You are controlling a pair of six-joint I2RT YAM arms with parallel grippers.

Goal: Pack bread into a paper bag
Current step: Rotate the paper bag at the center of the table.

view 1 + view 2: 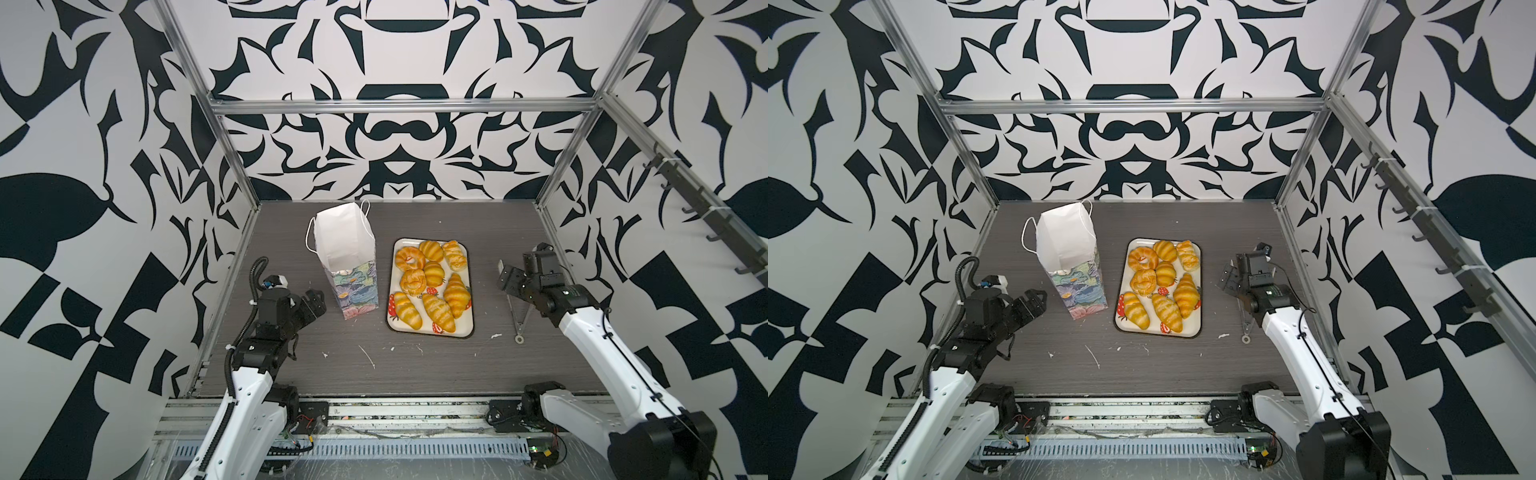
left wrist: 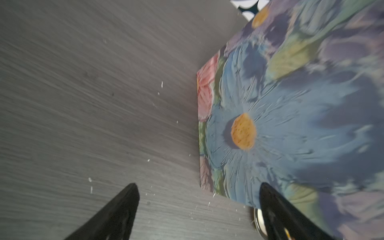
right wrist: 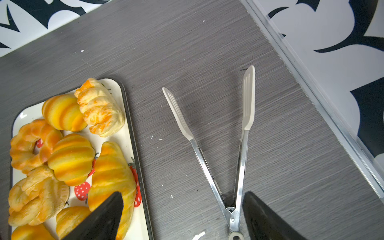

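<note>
**Operator:** How are your arms set?

**Robot:** My left arm is folded low at the left side of the table [image 1: 374,374], wrist turned toward the paper bag [image 1: 351,266]. My left gripper [image 1: 313,301] sits near the bag's base, apart from it, fingers spread wide with nothing between them. My right arm reaches in from the right. My right gripper [image 1: 505,276] hangs above the tongs [image 1: 518,338], also spread and holding nothing.

**Operator:** Where are the bread and the bag?

**Robot:** The bread [image 1: 456,293] lies on the tray [image 1: 464,326]; I count eight pieces in both top views. The bag stands upright just left of the tray, mouth open upward, white inside.

**Operator:** Anything you can't make out?

**Robot:** My left wrist view is smeared. It shows only the bag's flowered lower wall [image 2: 291,124], cut off at the picture's edge. Something shiny sits behind one fingertip [image 2: 272,201] there; I cannot tell what it is. In the top views my right gripper covers the tongs' heads. My right wrist view shows them [image 3: 248,99], spread in a V beside the tray [image 3: 22,116]. The bag's floor is hard to see.

**Operator:** Room to move?

**Robot:** Bare table runs between tongs and tray, and in front of both toward my bases. Bag and tray stand close together. A metal rail [image 3: 307,89] edges the table just beyond the tongs.
</note>
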